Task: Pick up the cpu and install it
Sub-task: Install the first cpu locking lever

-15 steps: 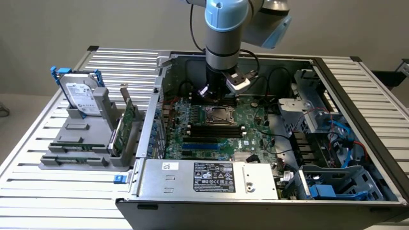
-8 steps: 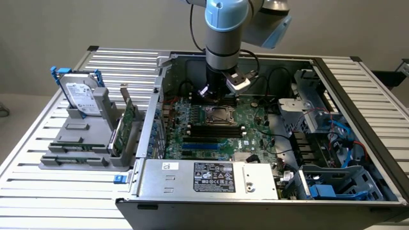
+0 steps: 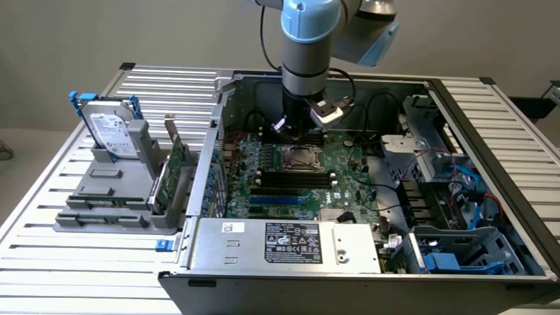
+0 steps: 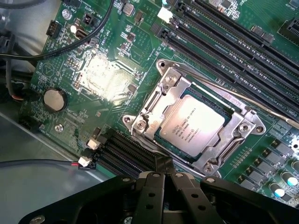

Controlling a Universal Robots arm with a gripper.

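Gripper (image 4: 163, 179), fingers closed and empty, is held just beside the cpu (image 4: 191, 126) seated in the motherboard (image 4: 107, 79) socket.

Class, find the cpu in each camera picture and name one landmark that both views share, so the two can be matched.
Exterior view: the cpu sits in its socket on the green motherboard, just below the arm's gripper.
Wrist view: the cpu lies inside the silver socket frame, just beyond the fingers.
Shared landmark: the black memory slots beside the socket.
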